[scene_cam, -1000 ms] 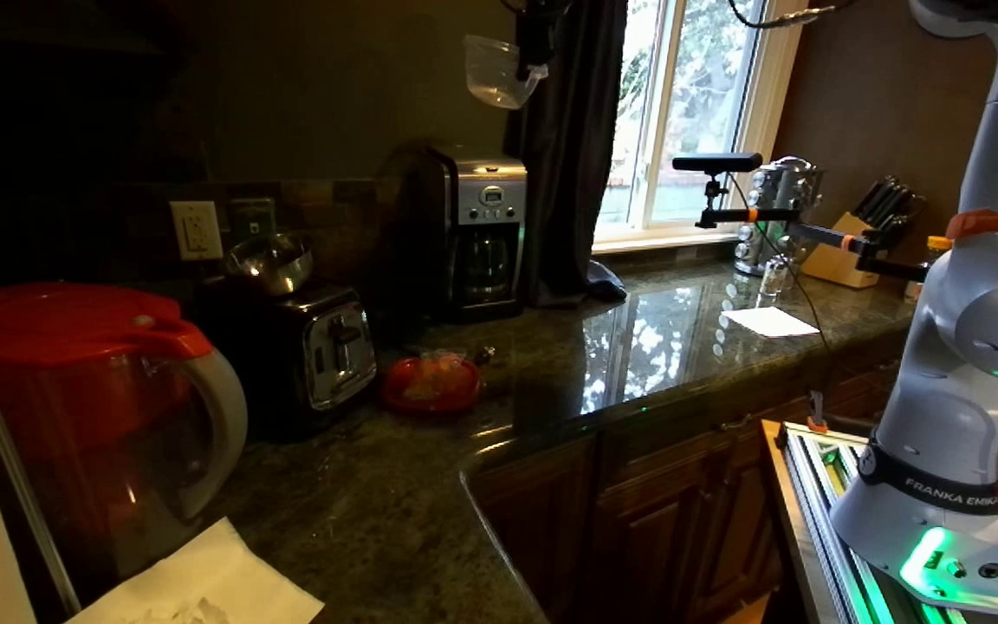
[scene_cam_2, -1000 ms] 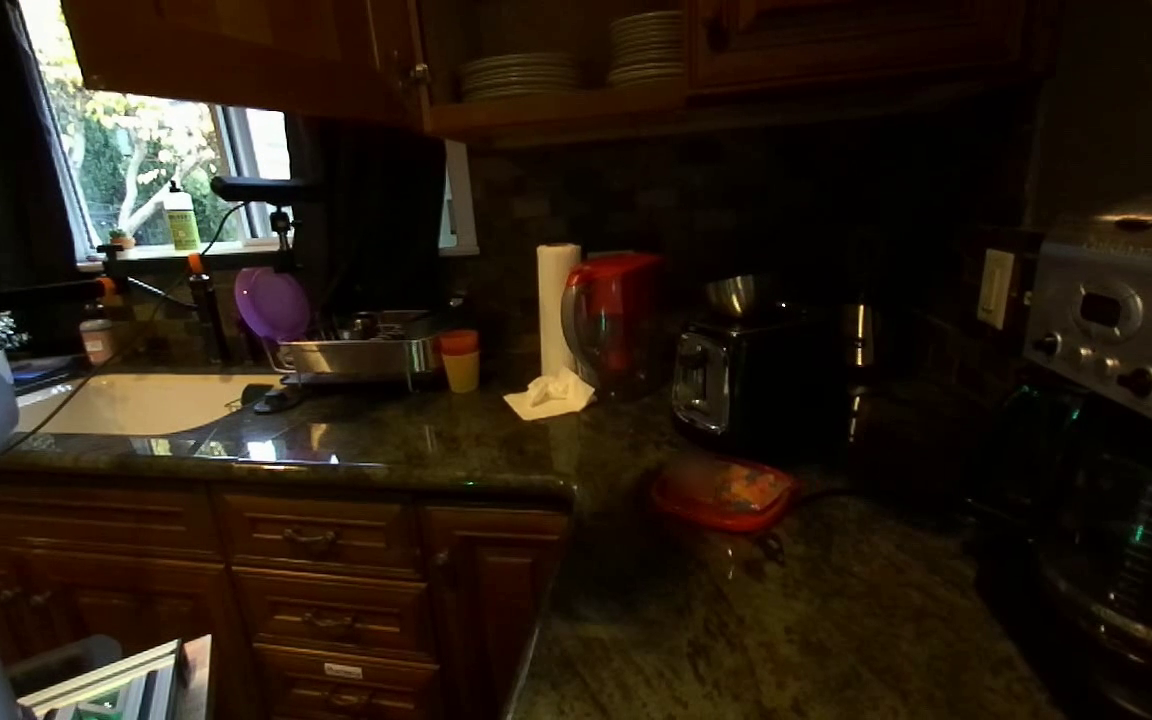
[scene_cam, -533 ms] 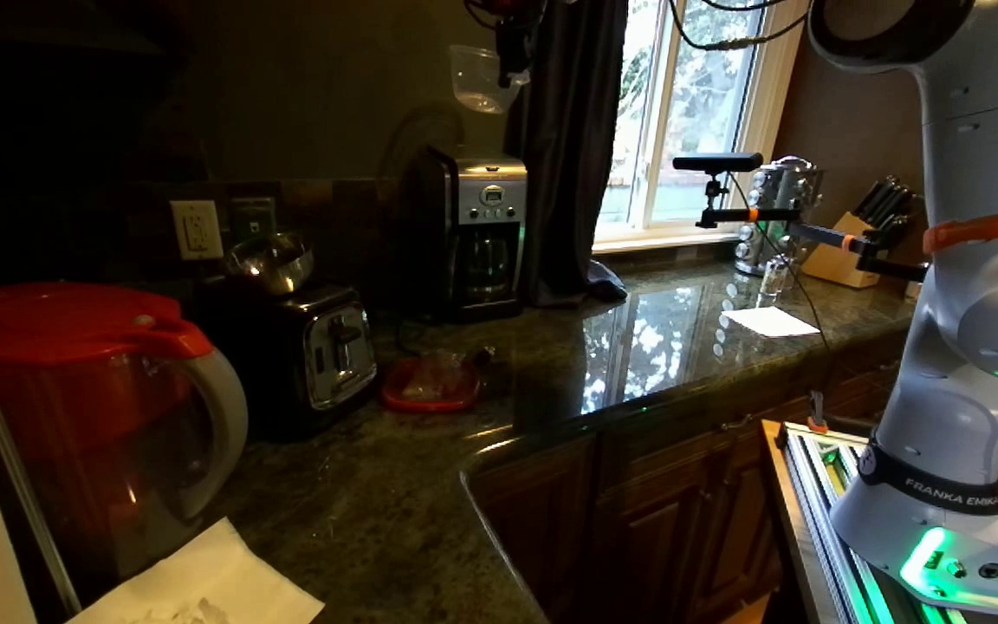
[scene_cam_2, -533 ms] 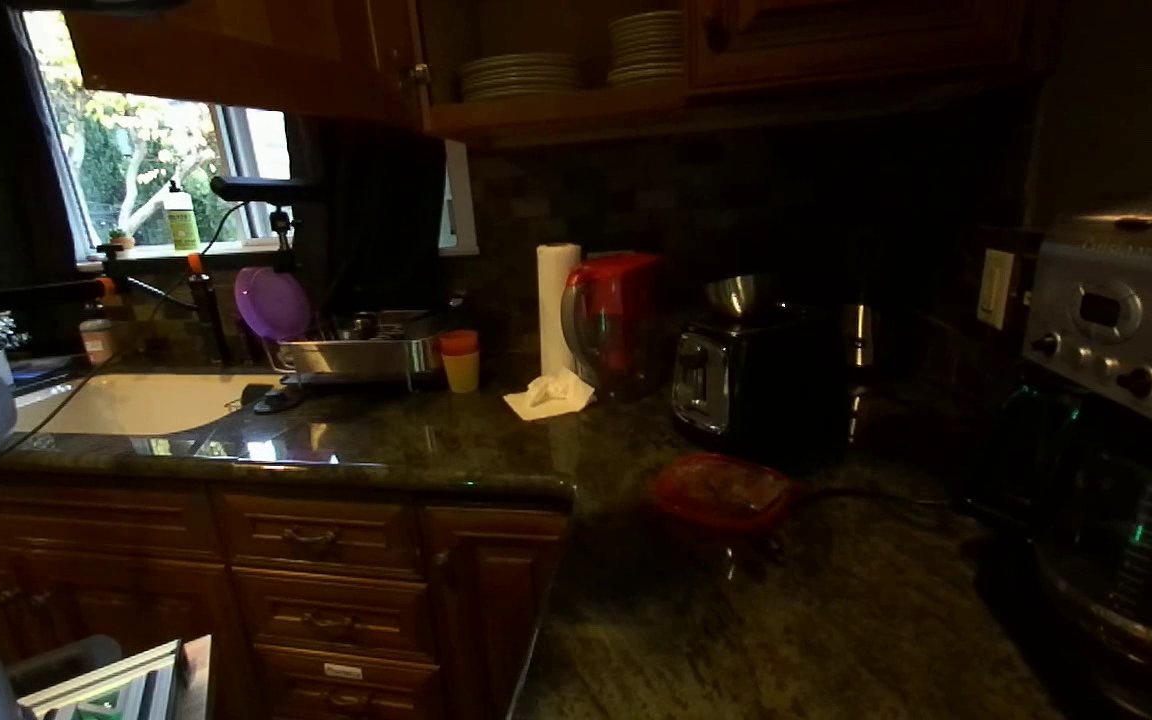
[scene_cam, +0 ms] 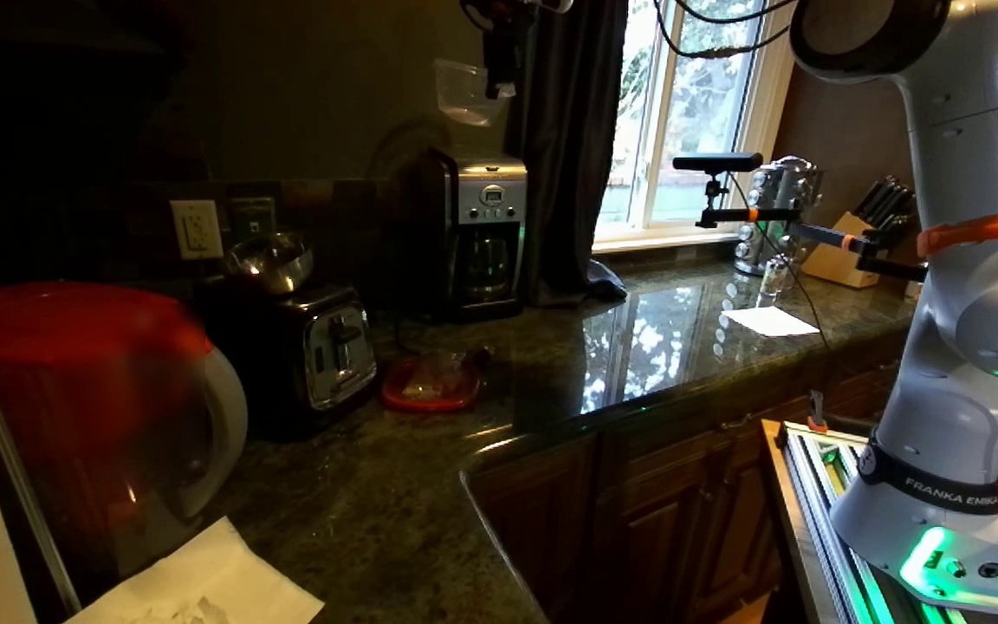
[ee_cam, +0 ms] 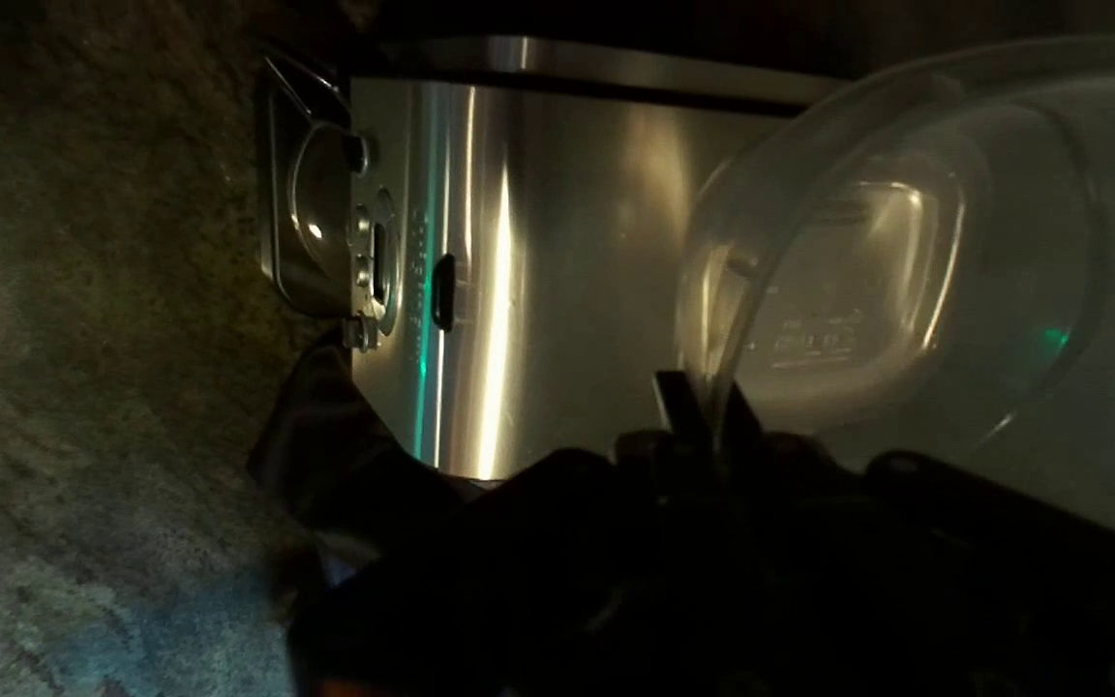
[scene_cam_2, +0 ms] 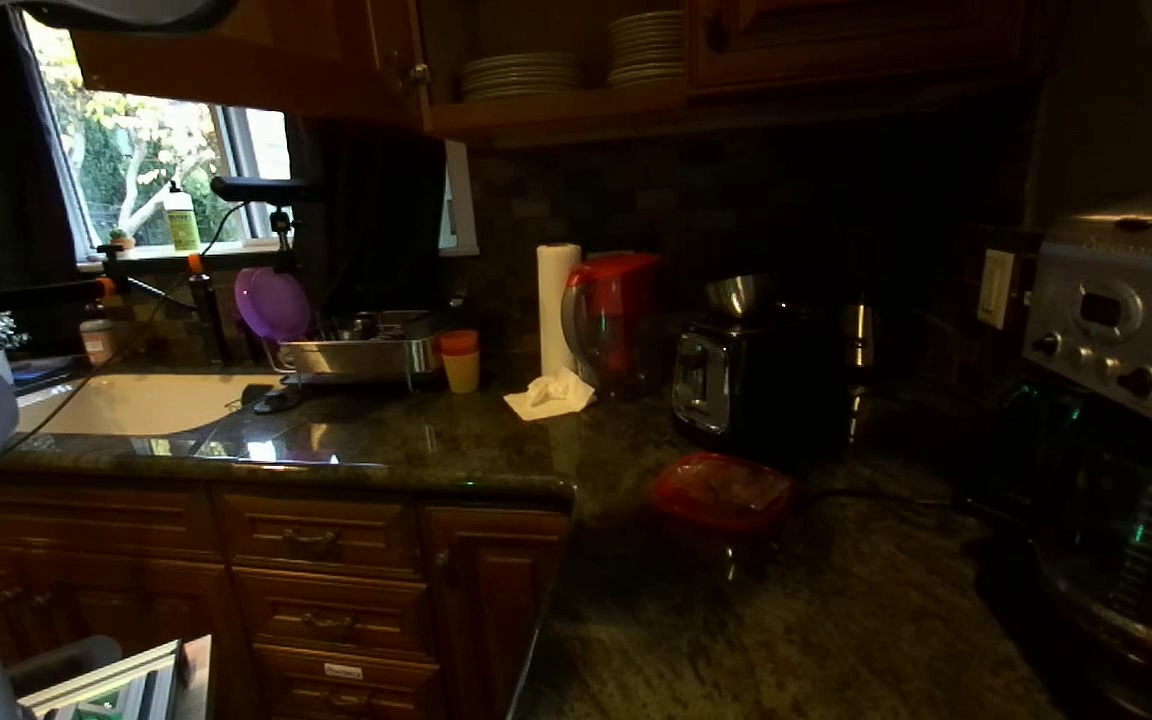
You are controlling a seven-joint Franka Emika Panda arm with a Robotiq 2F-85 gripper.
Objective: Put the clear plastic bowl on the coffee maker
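Pitcher (scene_cam: 66, 347), red top, is standing far left on the counter (scene_cam: 360, 503) in an exterior view. Napkin (scene_cam: 204, 572) is lying near it, running off the bottom edge. Outlet (scene_cam: 196, 230) is showing behind. Toaster (scene_cam: 341, 351) is standing to the right of the pitcher, with the metal bowl (scene_cam: 269, 263) sitting on top. Red dish (scene_cam: 432, 386) is lying just beside the toaster; contents are showing too dim to read.

Clear bowl (scene_cam: 460, 94) is hanging in the air above the coffee maker, opening facing up, a gap showing under it, so not touching. In the wrist view it is overlapping the steel top at the end away from the control panel. End effector (ee_cam: 706, 411) is clamping the clear bowl by the rim, jaws gripping the rim from both sides, nothing else in the grasp. Coffee maker (scene_cam: 490, 199) is standing upright below, showing in both exterior views, with the carafe (scene_cam: 486, 264) sitting inside.

Curtain (scene_cam: 564, 173) is hanging just to the right of the coffee maker, window (scene_cam: 681, 113) is letting in light next to it. Camera (scene_cam: 716, 162) is sitting on a bracket in front of the window. White sheet (scene_cam: 772, 321) is lying flat on the counter. Chrome rack (scene_cam: 780, 208) and knife block (scene_cam: 837, 253) are standing behind the sheet. Arm (scene_cam: 975, 303) is filling the far right, base light glowing green.
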